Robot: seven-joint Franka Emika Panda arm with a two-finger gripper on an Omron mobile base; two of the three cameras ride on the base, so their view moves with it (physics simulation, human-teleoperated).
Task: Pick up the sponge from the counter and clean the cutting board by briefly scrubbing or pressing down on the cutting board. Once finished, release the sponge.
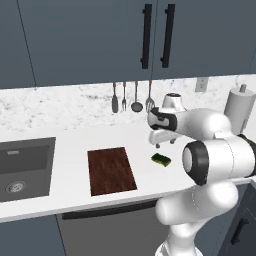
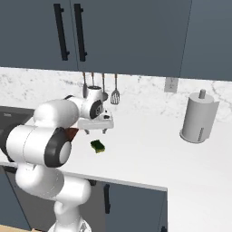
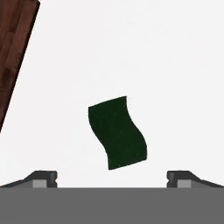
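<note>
The sponge (image 1: 161,159) (image 2: 97,146), dark green on top with a yellow-green body, lies on the white counter (image 1: 70,145) just right of the cutting board (image 1: 111,171), a dark reddish-brown wooden rectangle. My gripper (image 1: 165,144) (image 2: 95,131) hangs a little above the sponge, pointing down, open and empty. In the hand view the sponge (image 3: 117,132) sits between and ahead of the widely spread fingertips (image 3: 43,177), and the cutting board (image 3: 13,57) fills the upper left corner. A sliver of the board (image 2: 71,132) peeks out behind my arm in the right base view.
A dark grey sink (image 1: 22,167) is recessed at the counter's left end. Several utensils (image 1: 132,97) hang on the marble backsplash behind the hand. A paper towel roll (image 2: 198,118) stands at the back right. Dark cabinets hang overhead.
</note>
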